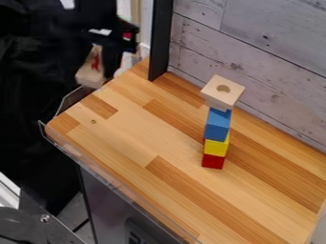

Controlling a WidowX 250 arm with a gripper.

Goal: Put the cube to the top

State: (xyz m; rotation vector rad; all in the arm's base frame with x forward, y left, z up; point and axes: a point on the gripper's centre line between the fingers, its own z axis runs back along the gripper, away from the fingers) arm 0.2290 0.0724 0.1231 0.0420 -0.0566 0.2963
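Note:
A pale wooden cube (219, 102) with a round hole in its upper face is at the top of a small tower on the right half of the wooden table. Directly below it is a blue block (217, 127), taller than the pieces beneath. Under the blue one comes a yellow block (216, 147), and a red block (212, 161) forms the base on the tabletop. The tower stands upright, its pieces slightly out of line with one another.
The wooden tabletop (127, 128) has a clear raised edging along its left side. A grey plank wall (255, 62) runs behind it, with a black upright post (160, 40) near the back corner. Dark fabric (38, 95) hangs beyond the left side.

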